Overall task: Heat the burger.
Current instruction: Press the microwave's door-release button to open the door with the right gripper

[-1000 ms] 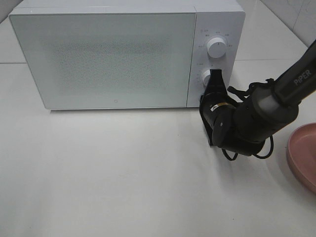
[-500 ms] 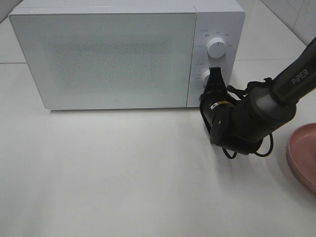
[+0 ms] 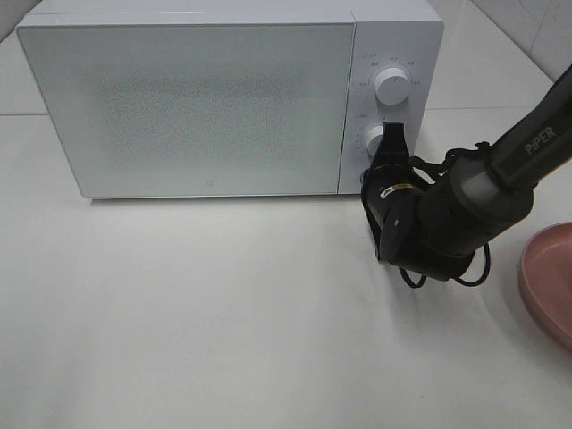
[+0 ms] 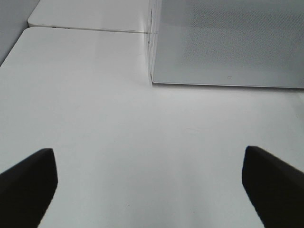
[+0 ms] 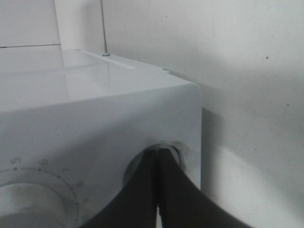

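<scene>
What I can count here
One white microwave (image 3: pixel 197 107). Two round knobs on it: the near knob (image 3: pixel 371 140) right at the tip of the right gripper (image 3: pixel 393 134), the far knob (image 3: pixel 391 86) just past that tip. One pink plate (image 3: pixel 547 281) in front of that gripper's arm (image 3: pixel 536 143). One left gripper (image 4: pixel 152 185) with two dark fingers (image 4: pixel 28 183). One white table (image 3: pixel 223 313) under both grippers.

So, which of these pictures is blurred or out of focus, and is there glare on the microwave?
Exterior high view: sharp, evenly lit, no glare on the microwave. Left wrist view: the left gripper is dark and soft-edged. Right wrist view: the right gripper is close and blurred; pale sheen on the microwave top.
</scene>
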Available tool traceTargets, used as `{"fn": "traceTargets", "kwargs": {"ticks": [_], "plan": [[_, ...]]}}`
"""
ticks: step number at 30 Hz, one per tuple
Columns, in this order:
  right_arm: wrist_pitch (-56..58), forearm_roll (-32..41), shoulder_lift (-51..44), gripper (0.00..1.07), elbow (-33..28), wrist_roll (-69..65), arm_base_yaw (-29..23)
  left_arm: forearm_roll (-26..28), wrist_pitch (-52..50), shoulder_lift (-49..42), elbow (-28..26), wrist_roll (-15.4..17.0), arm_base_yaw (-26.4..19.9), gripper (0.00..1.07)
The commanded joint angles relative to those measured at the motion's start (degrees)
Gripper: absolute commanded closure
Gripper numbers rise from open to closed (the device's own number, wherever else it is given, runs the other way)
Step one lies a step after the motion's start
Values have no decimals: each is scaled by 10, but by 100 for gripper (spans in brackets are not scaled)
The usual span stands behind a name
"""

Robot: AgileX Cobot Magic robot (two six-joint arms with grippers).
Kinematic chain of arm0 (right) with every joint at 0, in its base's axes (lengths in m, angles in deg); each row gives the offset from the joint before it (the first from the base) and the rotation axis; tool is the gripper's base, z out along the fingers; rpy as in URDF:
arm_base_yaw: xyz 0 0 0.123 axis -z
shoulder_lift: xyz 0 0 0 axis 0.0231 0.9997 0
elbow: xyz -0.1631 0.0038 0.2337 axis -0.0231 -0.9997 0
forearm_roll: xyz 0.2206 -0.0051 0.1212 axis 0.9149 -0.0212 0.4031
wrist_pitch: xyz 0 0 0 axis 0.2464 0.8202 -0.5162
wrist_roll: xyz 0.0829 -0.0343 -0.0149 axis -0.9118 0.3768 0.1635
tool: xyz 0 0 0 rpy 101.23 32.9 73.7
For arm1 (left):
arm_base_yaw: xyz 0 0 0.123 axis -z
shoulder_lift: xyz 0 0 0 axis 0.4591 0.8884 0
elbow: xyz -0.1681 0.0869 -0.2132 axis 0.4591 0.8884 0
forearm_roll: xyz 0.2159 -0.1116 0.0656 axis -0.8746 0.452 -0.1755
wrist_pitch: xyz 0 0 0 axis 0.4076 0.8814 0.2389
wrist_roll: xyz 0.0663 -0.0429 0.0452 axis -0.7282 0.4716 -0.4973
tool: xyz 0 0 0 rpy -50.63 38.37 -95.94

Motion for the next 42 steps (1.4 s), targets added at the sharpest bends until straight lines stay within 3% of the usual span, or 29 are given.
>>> {"fn": "traceTargets", "kwargs": {"ticks": [1,21,42], "plan": [[-64,-19,-6,107,22,-5,5,-1,-5,-11,1,-1,-2,9],[-73,-7,17,107,107,30,33,-1,-5,-11,1,-1,-2,9],[-109,-28,15,107,108,54,33,-1,-5,-11,1,-1,-2,9]]}}
